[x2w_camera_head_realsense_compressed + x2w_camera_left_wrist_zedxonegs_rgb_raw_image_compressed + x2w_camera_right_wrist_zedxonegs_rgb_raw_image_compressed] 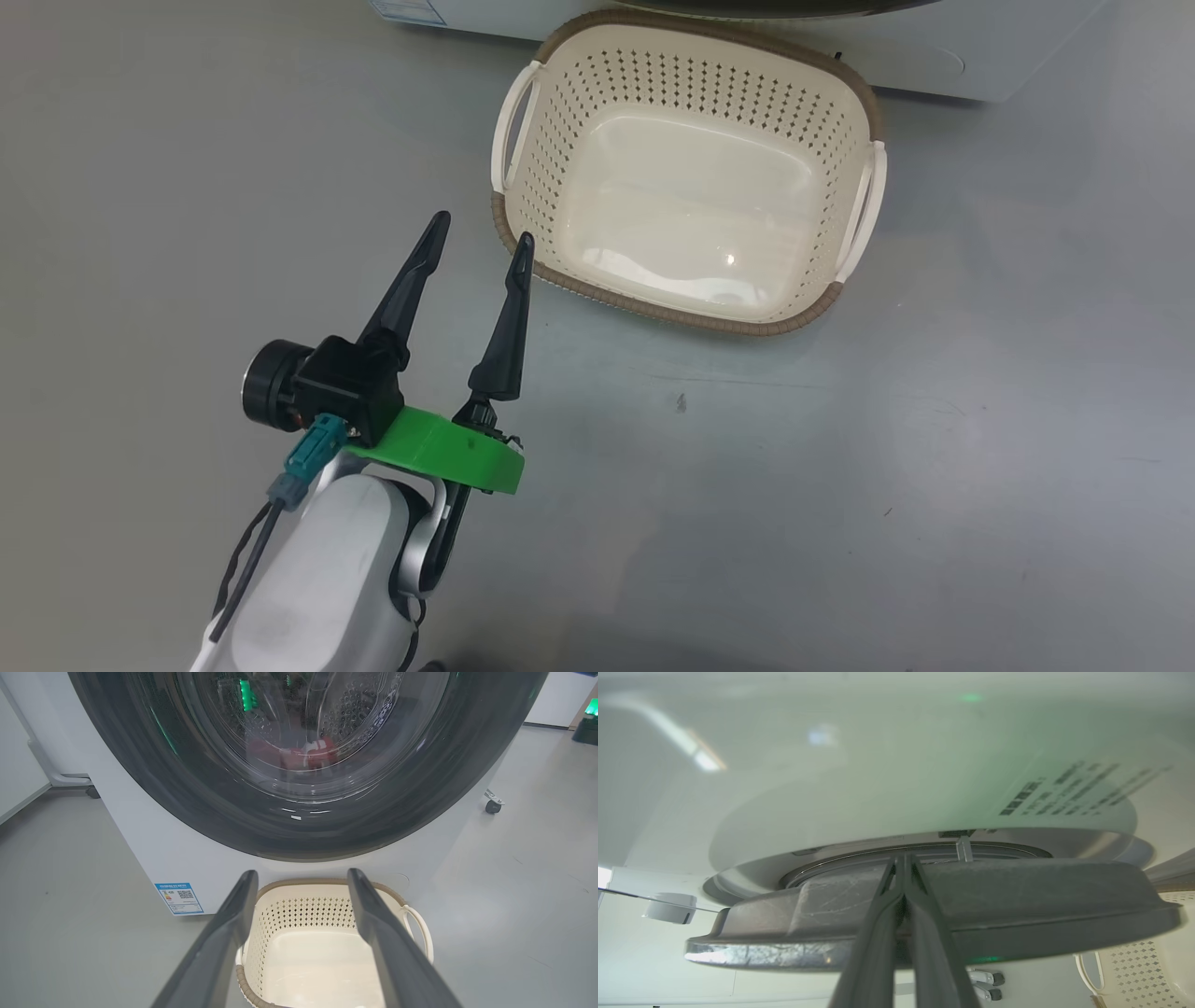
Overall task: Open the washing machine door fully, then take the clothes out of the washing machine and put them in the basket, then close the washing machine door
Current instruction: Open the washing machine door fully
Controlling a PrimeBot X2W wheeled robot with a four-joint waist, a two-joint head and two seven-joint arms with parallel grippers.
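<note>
The washing machine (pixel 140 849) is white, and its round black washing machine door (pixel 205 812) fills the top of the left wrist view. Red clothes (pixel 317 753) show through the glass, inside the drum. The cream basket (pixel 686 317) stands on the floor right before the washer, with nothing in it. My left gripper (pixel 481 233) hovers open just left of the basket's near corner, holding nothing. In the right wrist view my right gripper (pixel 901 858) is shut, its tips in the narrow gap between the door's dark edge (pixel 1041 891) and the white front (pixel 878 765).
A blue label sticker (pixel 180 898) sits low on the washer's front at the left. A caster wheel (pixel 493 805) shows at its right side and a white pipe (pixel 46 765) at its left. Grey floor (pixel 840 513) spreads around the basket.
</note>
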